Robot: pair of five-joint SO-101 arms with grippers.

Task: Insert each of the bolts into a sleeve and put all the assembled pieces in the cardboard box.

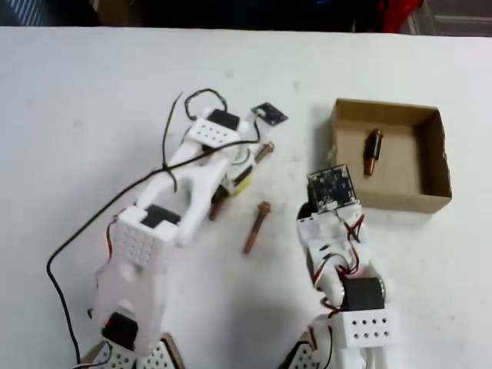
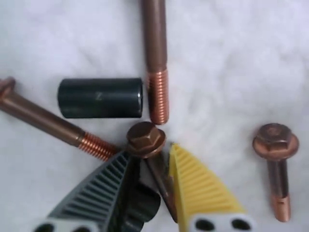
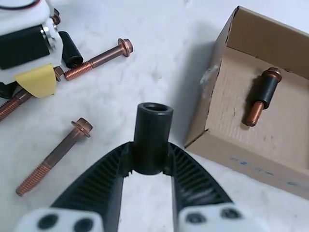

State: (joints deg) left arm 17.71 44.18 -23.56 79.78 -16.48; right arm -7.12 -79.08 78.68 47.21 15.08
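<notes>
Now only the right gripper pinches one part above the white desk [image 1: 92,77].
The left gripper [image 2: 149,153], with one grey and one yellow finger, is open around a copper hex-head bolt [image 2: 146,139] near the desk's middle, just beside a lying black cylindrical sleeve [image 2: 100,98] and three loose copper bolts [image 2: 154,58]. The right gripper [image 3: 150,154] clamps a second black sleeve [image 3: 152,130] near the open brown cardboard box [image 3: 251,154] toward the desk's far right side; one bolt set in a sleeve [image 3: 263,94] lies inside.

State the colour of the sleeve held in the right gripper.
Black sleeve; right wrist view shows it best.
</notes>
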